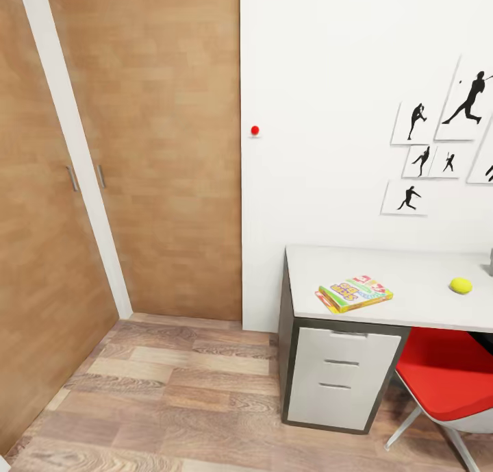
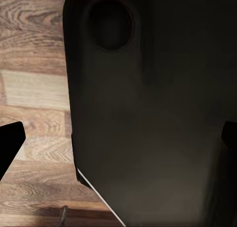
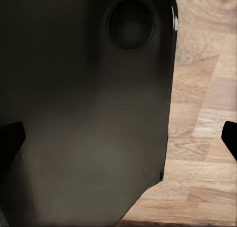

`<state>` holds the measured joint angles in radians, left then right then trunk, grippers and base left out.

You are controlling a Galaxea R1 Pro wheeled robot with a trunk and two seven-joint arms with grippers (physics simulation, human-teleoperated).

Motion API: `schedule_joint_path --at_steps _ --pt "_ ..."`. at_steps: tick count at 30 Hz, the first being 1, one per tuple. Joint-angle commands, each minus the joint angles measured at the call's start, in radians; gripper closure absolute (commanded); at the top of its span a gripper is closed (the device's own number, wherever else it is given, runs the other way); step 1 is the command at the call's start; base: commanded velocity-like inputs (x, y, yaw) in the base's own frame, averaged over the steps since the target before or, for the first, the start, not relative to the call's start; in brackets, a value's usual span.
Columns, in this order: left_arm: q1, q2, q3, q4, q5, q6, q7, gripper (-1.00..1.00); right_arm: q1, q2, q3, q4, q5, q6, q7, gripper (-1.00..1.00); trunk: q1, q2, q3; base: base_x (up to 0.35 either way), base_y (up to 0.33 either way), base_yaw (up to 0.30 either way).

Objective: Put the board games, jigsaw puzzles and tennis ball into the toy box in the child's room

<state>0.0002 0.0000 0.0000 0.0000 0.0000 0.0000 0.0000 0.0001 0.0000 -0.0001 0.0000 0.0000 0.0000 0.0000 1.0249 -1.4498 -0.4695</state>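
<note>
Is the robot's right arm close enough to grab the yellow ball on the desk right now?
Probably not yet. The tennis ball lies on the desk well ahead, with the red chair pushed in below it. The right wrist camera looks down at the wooden floor, so the arm seems lowered, not reaching.

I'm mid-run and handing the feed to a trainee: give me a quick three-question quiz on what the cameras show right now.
1. True or false: the tennis ball lies on the desk.
2. What lies nearest the desk's left end? A) board game B) toy box C) lamp
3. Fill in: the chair tucked at the desk has a ___ seat.

Key: 1 true; 2 A; 3 red. Note: both wrist views look past dark robot bodywork onto wooden floor, with the jaws' tips wide apart at the edges.
</note>
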Motion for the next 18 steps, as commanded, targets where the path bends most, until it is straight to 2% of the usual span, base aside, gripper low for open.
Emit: schedule_joint_path --at_steps 1,3,10,18 --pt "0.0 0.0 0.0 0.0 0.0 0.0 0.0 -1.0 0.0 0.0 0.0 0.0 0.0 0.0 0.0 -1.0 0.0 0.0 0.0 0.0 0.0 0.0" --pt "-0.003 -0.008 0.002 -0.006 -0.001 -0.006 0.003 -1.0 -0.002 0.011 0.0 -0.005 -0.002 0.001 -0.003 -1.0 0.0 0.0 0.0 0.0 0.0 0.0" --pt "-0.003 -0.005 0.004 -0.011 -0.002 -0.009 0.004 -1.0 -0.002 0.032 -0.004 -0.005 -0.009 0.006 -0.002 -1.0 0.0 0.0 0.0 0.0 0.0 0.0" --pt "-0.003 0.0 0.0 -0.014 -0.002 -0.048 0.005 -1.0 -0.002 0.038 -0.006 -0.005 -0.012 0.001 0.005 -1.0 0.0 0.0 0.0 0.0 0.0 -0.01"
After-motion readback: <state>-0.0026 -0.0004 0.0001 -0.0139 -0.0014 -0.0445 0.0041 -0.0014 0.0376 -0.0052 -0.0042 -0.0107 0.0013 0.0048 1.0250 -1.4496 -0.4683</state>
